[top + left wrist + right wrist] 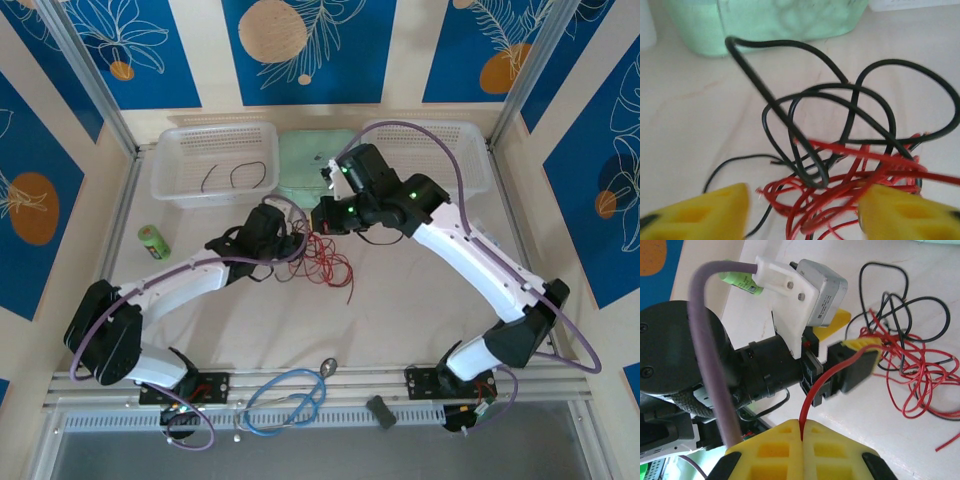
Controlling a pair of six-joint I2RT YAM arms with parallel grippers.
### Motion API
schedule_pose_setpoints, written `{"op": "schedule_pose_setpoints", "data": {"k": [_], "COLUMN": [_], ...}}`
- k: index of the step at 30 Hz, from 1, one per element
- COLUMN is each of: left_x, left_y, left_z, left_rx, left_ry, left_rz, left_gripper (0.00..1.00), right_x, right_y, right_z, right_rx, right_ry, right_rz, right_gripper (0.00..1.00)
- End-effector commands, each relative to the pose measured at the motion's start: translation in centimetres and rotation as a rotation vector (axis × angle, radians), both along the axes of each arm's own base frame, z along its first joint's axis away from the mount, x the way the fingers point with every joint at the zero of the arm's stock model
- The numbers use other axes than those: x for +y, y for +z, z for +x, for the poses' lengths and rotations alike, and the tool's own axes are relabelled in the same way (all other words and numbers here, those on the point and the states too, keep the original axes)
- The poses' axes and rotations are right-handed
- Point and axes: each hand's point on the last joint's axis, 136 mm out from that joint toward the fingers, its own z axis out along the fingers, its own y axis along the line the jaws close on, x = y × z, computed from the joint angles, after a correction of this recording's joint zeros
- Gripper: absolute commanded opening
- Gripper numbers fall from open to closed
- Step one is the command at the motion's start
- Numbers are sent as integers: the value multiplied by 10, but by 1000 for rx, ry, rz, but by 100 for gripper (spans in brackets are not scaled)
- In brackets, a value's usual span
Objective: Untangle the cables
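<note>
Right gripper (801, 430): 2 yellow jaws pressed together on a red wire (807, 399) that leads off to the tangle. Left gripper (802, 200): jaws apart, straddling the near edge of the cables (840, 165), red strands knotted under black loops (790, 43). The heap lies on the white table (420, 300) between both arms, just before a green pad (310, 165) flanked by 2 clear baskets (190, 160).

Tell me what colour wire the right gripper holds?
Red wire; right wrist view shows it best.
</note>
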Motion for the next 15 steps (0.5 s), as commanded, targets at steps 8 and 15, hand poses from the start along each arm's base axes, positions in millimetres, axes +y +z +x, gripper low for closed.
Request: {"op": "schedule_pose_setpoints", "data": {"k": [8,15], "left_x": [11,30], "left_y": [26,6], "left_z": [-4,-9], "left_rx": [-134,-104], "left_ry": [15,92], "left_rz": [-42,-5], "left_gripper": [1,0], "right_x": [-24,-46], "right_y": [38,72], "right_z": [-6,-10], "right_rx": [-43,-108], "right_ry": [-35,-63], "right_rz": [105,158], "right_gripper": [0,0]}}
